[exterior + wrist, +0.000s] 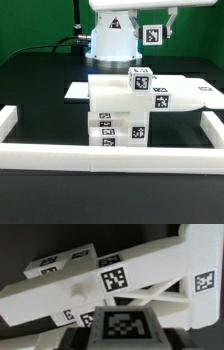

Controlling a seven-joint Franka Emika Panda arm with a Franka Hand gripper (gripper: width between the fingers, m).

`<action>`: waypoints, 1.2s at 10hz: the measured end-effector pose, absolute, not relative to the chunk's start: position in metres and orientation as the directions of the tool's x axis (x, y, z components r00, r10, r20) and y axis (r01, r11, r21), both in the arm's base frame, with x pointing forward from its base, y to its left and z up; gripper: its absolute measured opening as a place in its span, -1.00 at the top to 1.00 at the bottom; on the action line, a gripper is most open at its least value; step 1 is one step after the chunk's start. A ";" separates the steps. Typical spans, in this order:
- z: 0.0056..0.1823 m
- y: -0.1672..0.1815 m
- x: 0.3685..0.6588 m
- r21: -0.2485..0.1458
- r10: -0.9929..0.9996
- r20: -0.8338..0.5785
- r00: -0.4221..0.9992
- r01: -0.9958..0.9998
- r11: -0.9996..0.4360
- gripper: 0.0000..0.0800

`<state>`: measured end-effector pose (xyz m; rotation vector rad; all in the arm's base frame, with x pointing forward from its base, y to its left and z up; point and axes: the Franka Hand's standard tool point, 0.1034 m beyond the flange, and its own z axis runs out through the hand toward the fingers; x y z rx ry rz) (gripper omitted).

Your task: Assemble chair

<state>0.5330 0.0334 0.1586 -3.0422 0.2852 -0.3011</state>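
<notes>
Black table (40, 95) before a green backdrop, fenced by a low white border rail (110, 155). At centre, pressed against the rail's front run, apparently for bracing: the chair (135, 105), a partly built stack of tagged white parts, one flat piece reaching toward the exterior view's right. Tool (118, 333) close against a tagged block; the block held in its grip. Open table behind and beside.

One partly assembled chair (130, 105) on one table (40, 75). One border rail (100, 155). One marker board (78, 91). Marker tags on the chair: at least eight visible.
</notes>
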 end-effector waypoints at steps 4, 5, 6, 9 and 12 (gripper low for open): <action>0.128 0.003 0.541 -0.011 -0.096 0.190 0.977 -0.096 -0.995 0.33; 0.126 0.003 0.540 -0.010 -0.094 0.187 0.978 -0.094 -0.996 0.33; 0.125 0.003 0.539 -0.009 -0.094 0.185 0.978 -0.094 -0.996 0.33; 0.122 0.003 0.537 -0.013 -0.108 0.180 0.978 -0.108 -0.994 0.33; 0.114 0.003 0.532 -0.011 -0.113 0.165 0.980 -0.113 -0.994 0.33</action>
